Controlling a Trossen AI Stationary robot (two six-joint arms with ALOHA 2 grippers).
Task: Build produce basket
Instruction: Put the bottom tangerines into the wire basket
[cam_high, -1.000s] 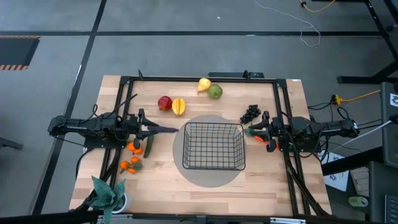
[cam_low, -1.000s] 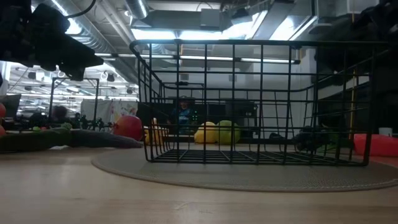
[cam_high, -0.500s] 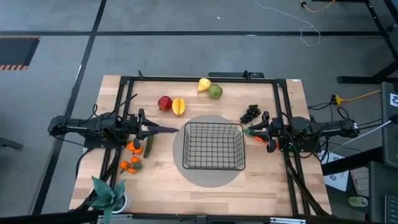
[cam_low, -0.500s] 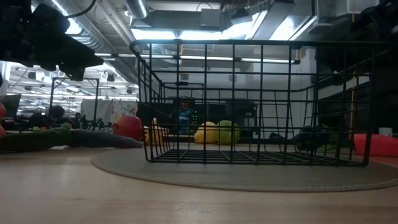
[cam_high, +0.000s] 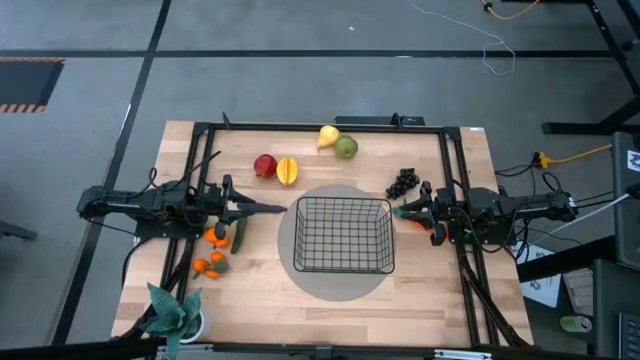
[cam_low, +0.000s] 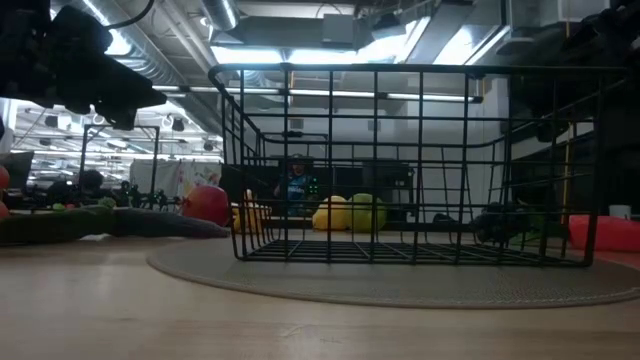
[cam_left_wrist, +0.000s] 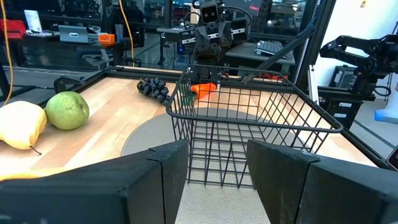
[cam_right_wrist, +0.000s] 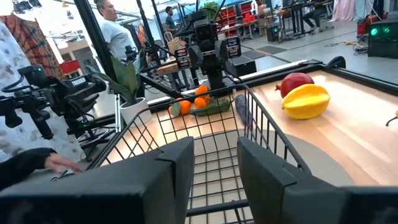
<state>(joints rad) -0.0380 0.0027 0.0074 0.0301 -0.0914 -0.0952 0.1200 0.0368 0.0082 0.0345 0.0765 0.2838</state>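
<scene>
Fingers spread on both sides, pinching nothing. Left fingers parked at mid-left of the overhead frame, aimed at the basket; right fingers at mid-right, aimed back the other way. No motion to report: same poses, same gaps, same layout as a second ago. Still waiting, then, with nothing picked.

Across the tabletop, from big to small:
- Dead centre, the basket, upright on a round grey mat and empty, its bare mesh floor plain in both wrist views.
- Lower left corner, a potted plant, not part of the job.
- Just below the left fingers, a cucumber, with an eggplant alongside, seen best from the right wrist.
- Upper centre, a pear just beside a green apple.
- Upper left of the basket, a red apple beside a yellow ridged fruit.
- Upper right of the basket, grapes.
- Close by the right fingers, a carrot.
- Below the cucumber, a scatter of small oranges.

Meaning for the task: no progress so far, every piece outside the wire. Likely next, a first reach: cucumber or eggplant for the left, carrot or grapes for the right, judging by nearness.
</scene>
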